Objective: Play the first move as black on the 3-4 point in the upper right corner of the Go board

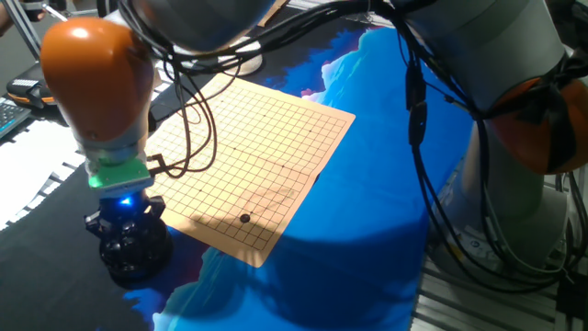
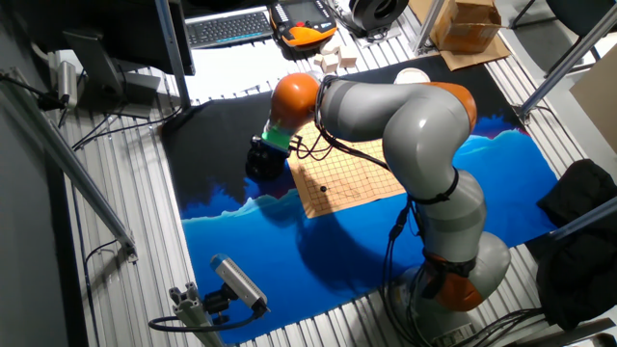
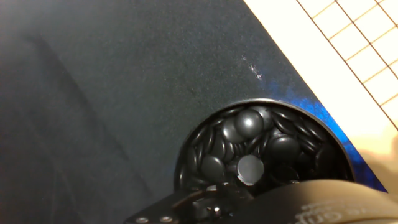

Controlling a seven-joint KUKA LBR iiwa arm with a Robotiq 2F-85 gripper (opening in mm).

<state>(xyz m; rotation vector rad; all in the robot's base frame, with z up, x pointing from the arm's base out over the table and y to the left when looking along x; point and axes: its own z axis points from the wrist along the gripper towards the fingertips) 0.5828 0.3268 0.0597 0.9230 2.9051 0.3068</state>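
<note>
The tan Go board lies on a blue cloth. One black stone sits on a crossing a few lines in from the board's near corner; the same stone shows in the other fixed view. I cannot count which crossing it is. My gripper hangs just off the board's left edge, lowered into a dark round bowl. In the hand view the bowl is full of glossy black stones. The fingers are hidden, so open or shut does not show.
Black cables droop over the board's left part. The arm's grey links arch above the board. A black cloth lies under the bowl. On the table's far side are a keyboard, small white blocks, a white bowl and a cardboard box.
</note>
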